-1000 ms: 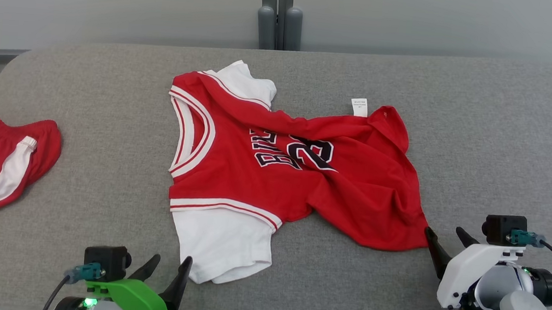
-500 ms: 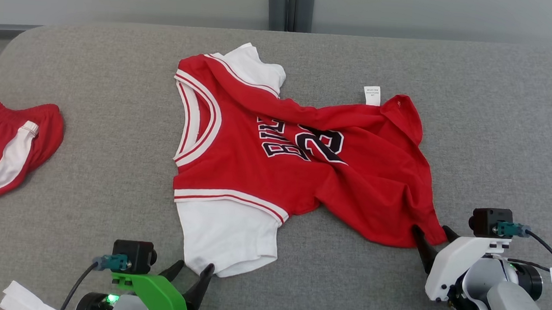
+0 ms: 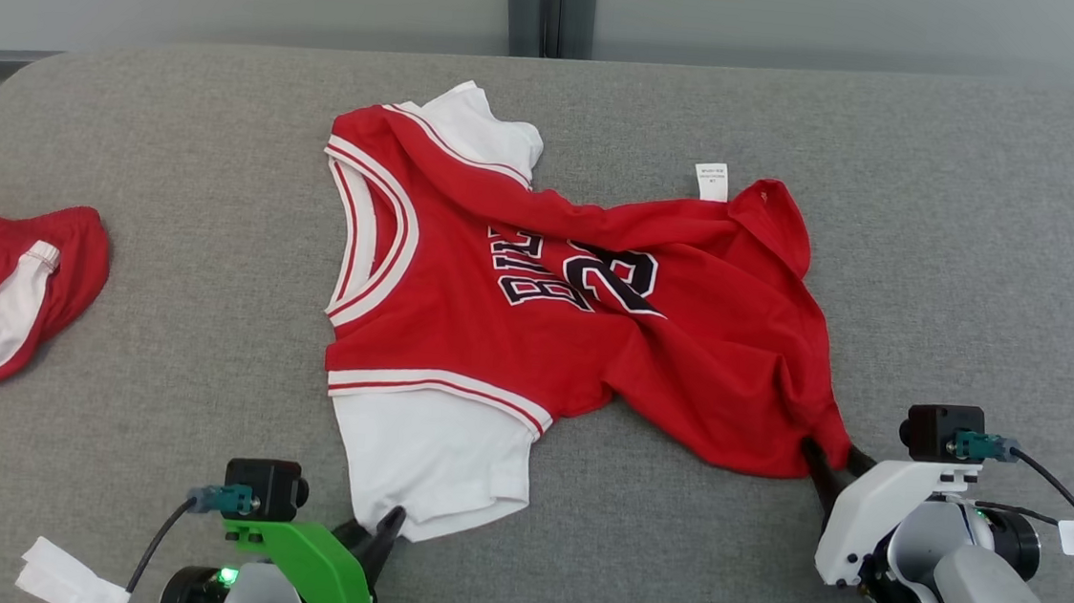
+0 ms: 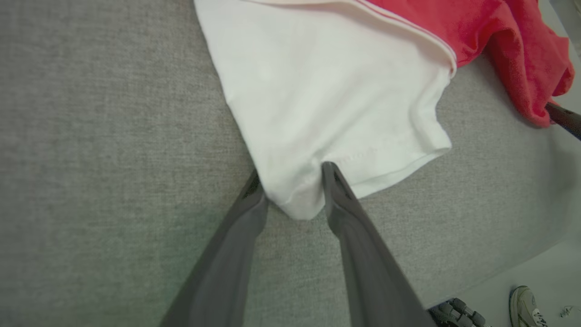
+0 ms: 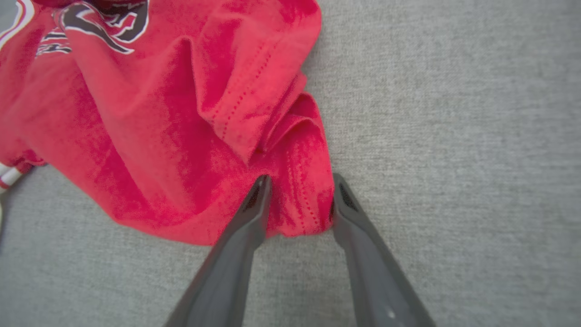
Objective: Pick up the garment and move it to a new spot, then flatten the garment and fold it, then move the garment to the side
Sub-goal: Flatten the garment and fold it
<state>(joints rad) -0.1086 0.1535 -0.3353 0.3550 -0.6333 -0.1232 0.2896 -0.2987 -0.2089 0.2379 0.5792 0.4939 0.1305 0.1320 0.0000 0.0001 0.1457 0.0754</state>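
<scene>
Grey fabric worktop [image 3: 174,167]: crumpled red-and-white jersey shirt [image 3: 534,340] lies mid-worktop. We see L end effector [image 4: 290,172] astride its white sleeve hem, R end effector [image 5: 300,178] astride its red hem. Jaws half-narrowed; can't tell if gripping.

The garment [image 3: 534,340] is soft knit cloth, matt red with matt white sleeves. Its dark lettering looks like a flatter printed layer, and the hems carry fine dotted stitching. The tabletop [image 3: 170,215] is covered in coarse grey woven fabric, matt and faintly flecked. The left end effector [image 4: 290,172] and the right end effector [image 5: 301,177] have smooth dark grey fingers with a dull sheen, plastic by their look. The green mount [image 3: 305,571] and the white mount [image 3: 874,520] are smooth plastic.
</scene>
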